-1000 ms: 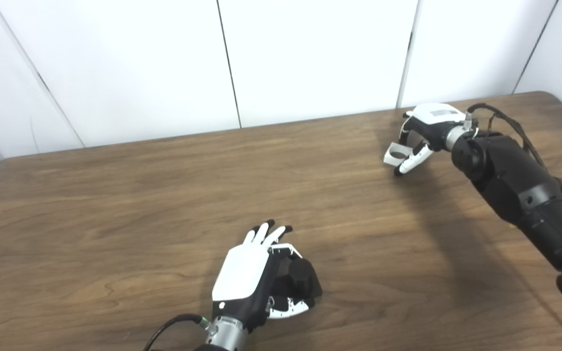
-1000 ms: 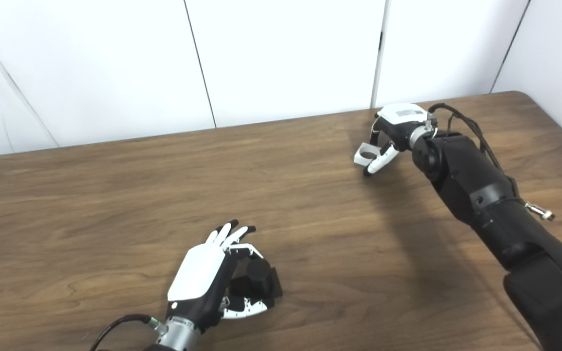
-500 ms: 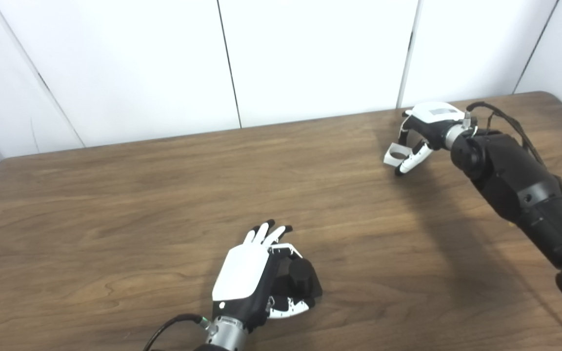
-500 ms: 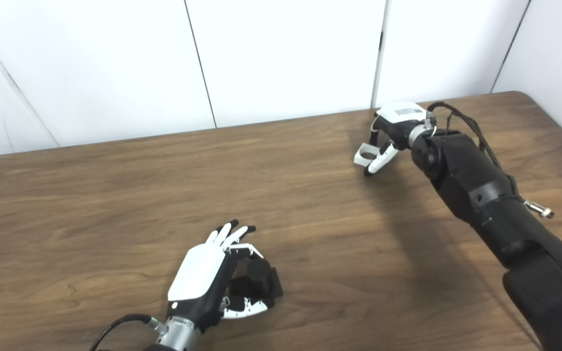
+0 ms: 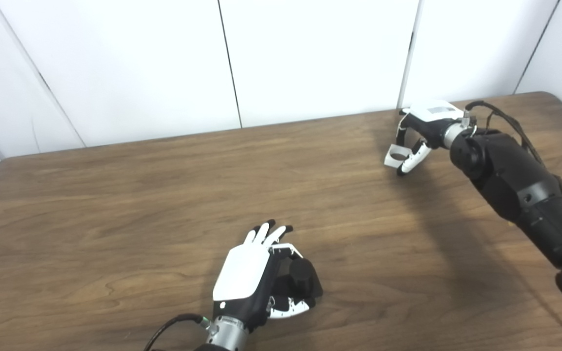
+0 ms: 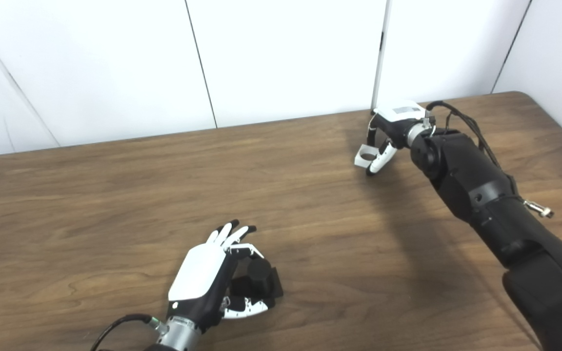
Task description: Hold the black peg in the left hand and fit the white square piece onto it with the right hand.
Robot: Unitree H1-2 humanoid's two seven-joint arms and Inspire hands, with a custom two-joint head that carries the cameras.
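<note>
- The black peg [image 5: 303, 277], a short cylinder on a flat square black base, stands near the front edge of the brown wood-grain counter [image 5: 115, 204], its long axis upright and its round top facing up.
- The left hand [image 5: 256, 278], white-backed with black palm, lies beside the peg with its index finger and thumb curled around the peg's base. It touches the base on the near and far sides, in a loose hold.
- The white square piece [image 6: 367, 157], a small flat plate with a round hole through its middle, is at the far right of the counter, well apart from the peg. Its hole faces up and toward the camera, and the plate tilts a little.
- The right hand [image 6: 392, 127] reaches down from above with its fingers [image 6: 377, 161] closed on the piece's right edge. Whether the piece touches the counter I cannot tell.
- Bare wood lies between the two hands.
- White wall panels [image 5: 310, 53] with dark seams stand behind the counter.
- Black cables [image 6: 461, 119] loop over the right forearm.
</note>
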